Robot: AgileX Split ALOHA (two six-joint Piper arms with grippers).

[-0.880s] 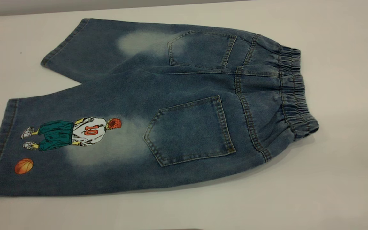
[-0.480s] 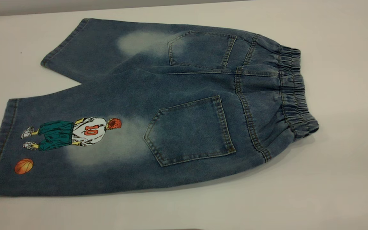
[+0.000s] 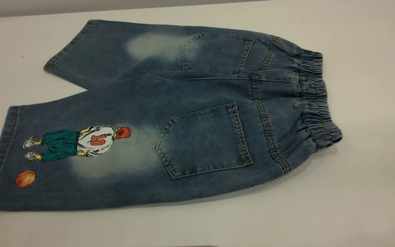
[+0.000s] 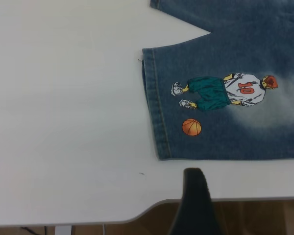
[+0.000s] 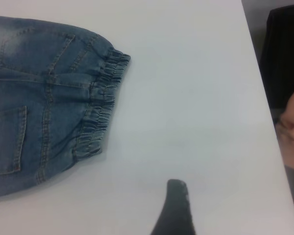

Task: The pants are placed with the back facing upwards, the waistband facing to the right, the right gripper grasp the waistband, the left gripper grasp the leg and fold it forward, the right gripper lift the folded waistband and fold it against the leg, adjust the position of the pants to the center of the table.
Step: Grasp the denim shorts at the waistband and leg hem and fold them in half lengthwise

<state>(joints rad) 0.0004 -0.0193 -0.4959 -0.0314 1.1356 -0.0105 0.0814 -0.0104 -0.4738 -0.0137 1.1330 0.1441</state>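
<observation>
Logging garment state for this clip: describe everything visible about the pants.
The pants are short, faded blue denim, lying flat and unfolded on the white table, back up. Two patch pockets show; the gathered elastic waistband points right. The near leg carries a player print numbered 10 and an orange ball. No gripper touches them.
</observation>
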